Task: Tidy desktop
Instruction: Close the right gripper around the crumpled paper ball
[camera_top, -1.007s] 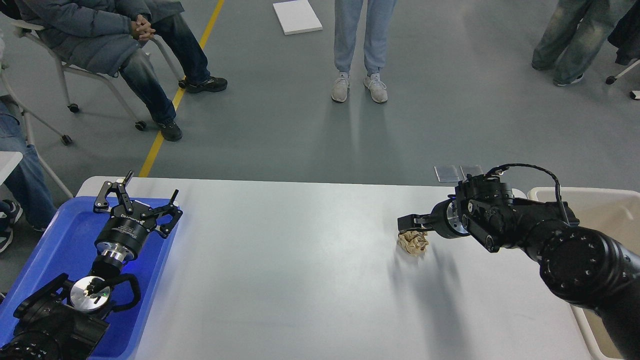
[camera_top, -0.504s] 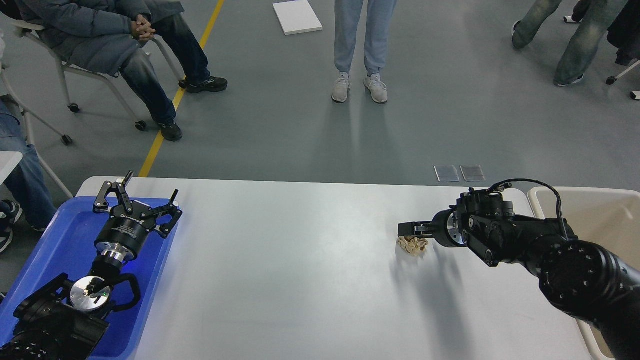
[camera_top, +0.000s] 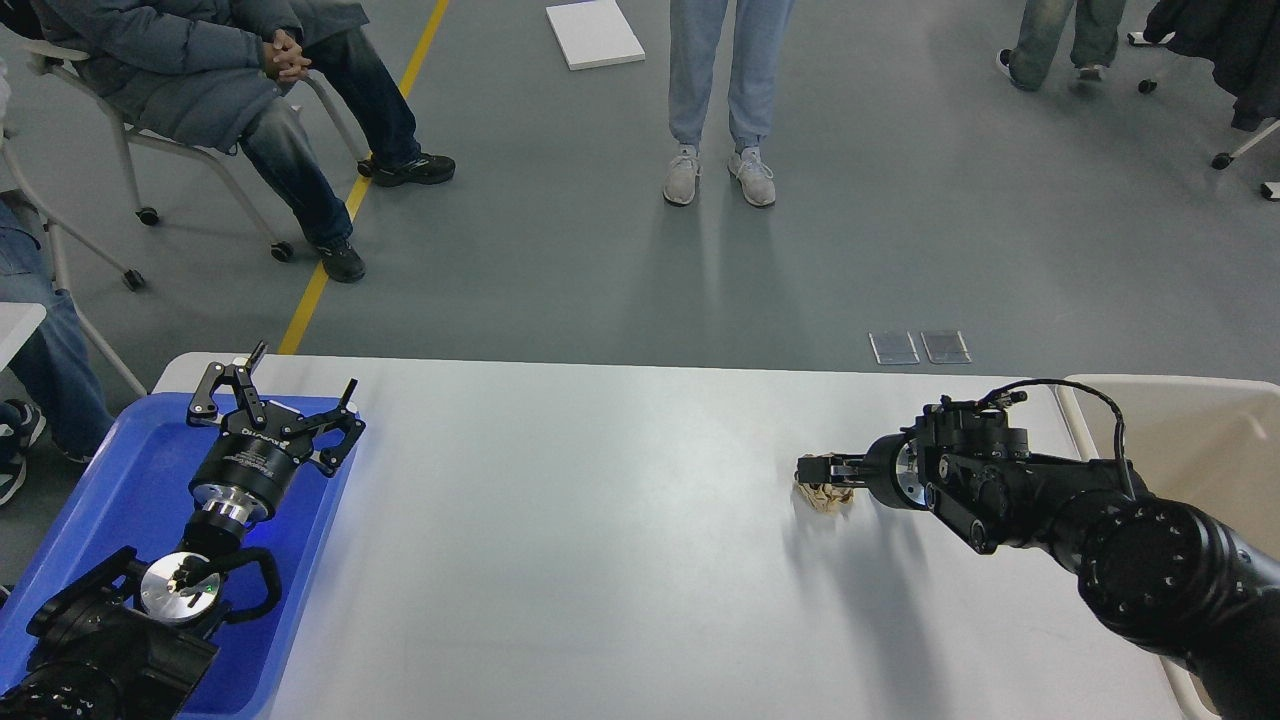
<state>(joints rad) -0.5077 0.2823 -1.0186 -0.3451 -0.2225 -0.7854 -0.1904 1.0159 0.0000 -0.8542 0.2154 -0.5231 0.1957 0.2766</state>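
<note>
Across view: desktop's (camera_top: 620, 560) long axis.

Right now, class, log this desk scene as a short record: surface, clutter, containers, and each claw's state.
Surface: smooth light grey-white desktop
Clutter: crumpled beige paper wad, right of centre
Containers: blue plastic tray at left edge; beige bin at right edge
Left claw: open, over the tray
Right claw: at the wad, fingers too dark to tell

Desk (camera_top: 620, 560) is a pale grey-white, tray (camera_top: 110, 500) bright blue, bin (camera_top: 1180, 395) cream. Both arms are black, the crumpled paper wad (camera_top: 826, 497) is tan, and there's a yellow floor line (camera_top: 365, 180) on grey.
</note>
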